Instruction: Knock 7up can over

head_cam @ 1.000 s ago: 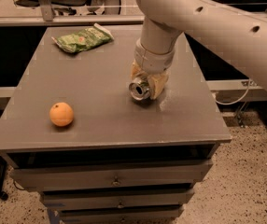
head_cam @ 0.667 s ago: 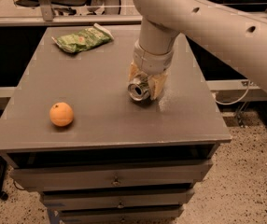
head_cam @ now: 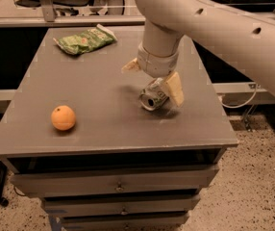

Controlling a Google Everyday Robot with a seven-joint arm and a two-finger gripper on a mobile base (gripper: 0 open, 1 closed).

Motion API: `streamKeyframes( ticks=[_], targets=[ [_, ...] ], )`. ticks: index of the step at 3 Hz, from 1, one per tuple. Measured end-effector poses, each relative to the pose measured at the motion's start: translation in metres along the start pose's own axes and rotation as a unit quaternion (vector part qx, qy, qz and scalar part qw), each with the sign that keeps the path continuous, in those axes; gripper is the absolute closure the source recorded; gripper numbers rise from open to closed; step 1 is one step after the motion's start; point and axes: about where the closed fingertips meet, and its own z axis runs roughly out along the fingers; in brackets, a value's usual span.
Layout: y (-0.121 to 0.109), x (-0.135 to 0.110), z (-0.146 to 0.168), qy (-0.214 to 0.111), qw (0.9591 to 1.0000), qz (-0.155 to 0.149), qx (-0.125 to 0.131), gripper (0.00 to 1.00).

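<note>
The 7up can [head_cam: 152,98], silver and slightly dented, lies tipped on its side right of the middle of the grey table [head_cam: 99,124], its round end facing the camera. My gripper [head_cam: 153,78] hangs just above it with the jaws spread wide. One tan finger [head_cam: 130,65] sticks out to the left, clear of the can. The other finger [head_cam: 175,88] rests against the can's right side. The can is not clamped between them.
An orange [head_cam: 63,118] sits near the table's front left. A green crinkled snack bag [head_cam: 83,39] lies at the back left. My thick arm [head_cam: 214,23] comes in from the upper right. Drawers are below the tabletop; the floor drops off to the right.
The jaws have spread apart: the left finger has swung up and left, away from the can. The can has shifted slightly right and lies against the right finger.
</note>
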Motion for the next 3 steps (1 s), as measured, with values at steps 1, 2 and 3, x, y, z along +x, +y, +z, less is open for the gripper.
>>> streamKeyframes(
  ticks=[1, 2, 3],
  targets=[
    [0.002, 0.002, 0.000, 0.008, 1.0000, -0.002, -0.003, 0.00],
    [0.003, 0.003, 0.000, 0.009, 1.0000, 0.000, -0.003, 0.00],
    [0.003, 0.012, 0.001, 0.014, 0.9994, 0.030, -0.007, 0.00]
  ],
)
